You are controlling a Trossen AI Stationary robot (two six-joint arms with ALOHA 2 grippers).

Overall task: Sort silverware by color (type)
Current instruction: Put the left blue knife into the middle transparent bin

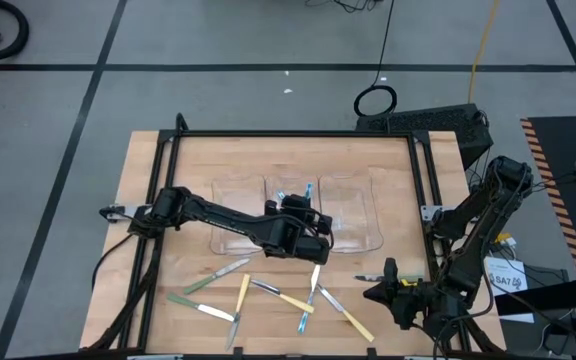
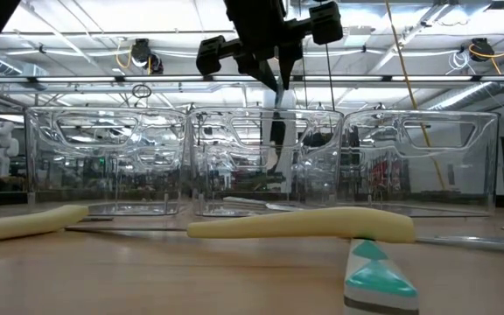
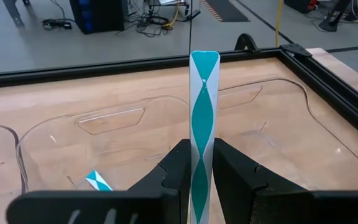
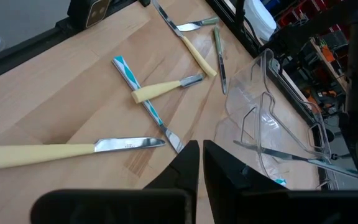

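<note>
My left gripper hangs over the middle clear bin and is shut on a piece of silverware with a teal-and-white handle. Another teal-handled piece lies inside that bin. Loose silverware lies on the near part of the table: green-handled, yellow-handled and blue-handled pieces. My right gripper waits shut at the near right, above the table, with nothing in it. My left gripper pinches the teal-and-white handle between its two fingers, which lie on its two sides. The handle's free end sticks out past the fingertips toward the far edge. The piece is lifted clear, above the middle bin.
Three clear bins stand side by side mid-table, the left bin and the right bin flanking the middle one. A black frame runs round the wooden table. In the right wrist view a yellow-handled knife and a blue-handled knife lie close by.
</note>
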